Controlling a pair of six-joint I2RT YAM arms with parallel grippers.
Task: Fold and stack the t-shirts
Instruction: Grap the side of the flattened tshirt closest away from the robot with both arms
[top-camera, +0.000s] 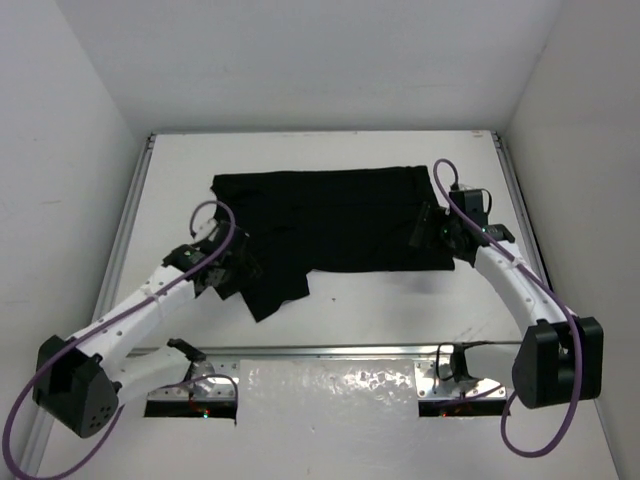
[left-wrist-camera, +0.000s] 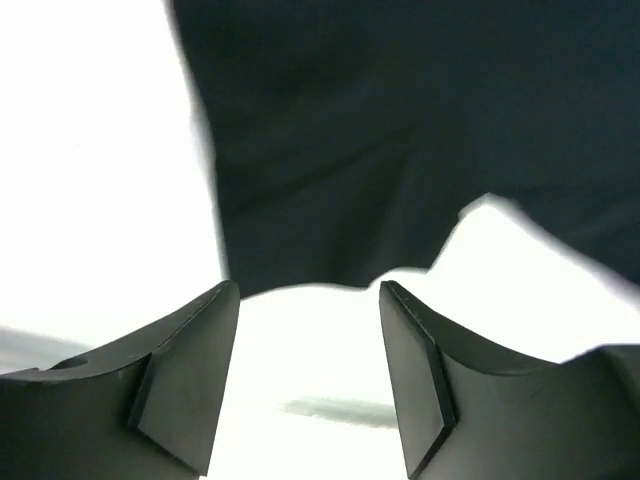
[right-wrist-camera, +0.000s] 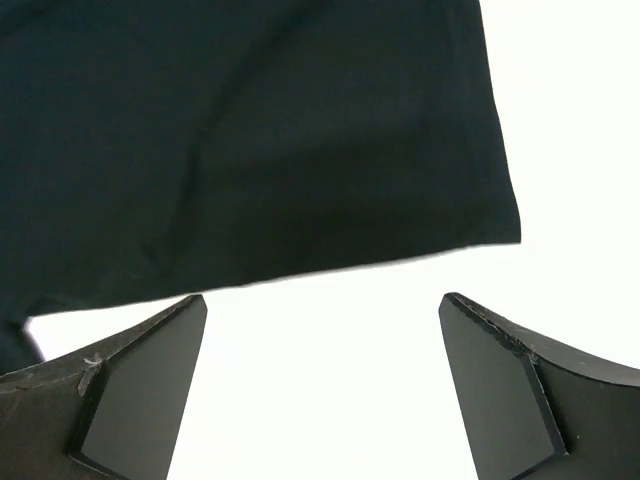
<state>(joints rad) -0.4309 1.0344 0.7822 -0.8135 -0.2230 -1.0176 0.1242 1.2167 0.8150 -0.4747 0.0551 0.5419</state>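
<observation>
The black t-shirt lies spread on the white table, with a sleeve flap hanging toward the near left. My left gripper hovers at that near-left corner. In the left wrist view it is open with only bare table between its fingers, and the t-shirt's hem lies just ahead. My right gripper sits at the shirt's right edge. In the right wrist view it stands wide open over bare table, just short of the t-shirt's straight edge and corner.
A metal rail runs along the table's near edge and another along its left side. White walls close in the table at the back and both sides. Purple cables loop off both arms.
</observation>
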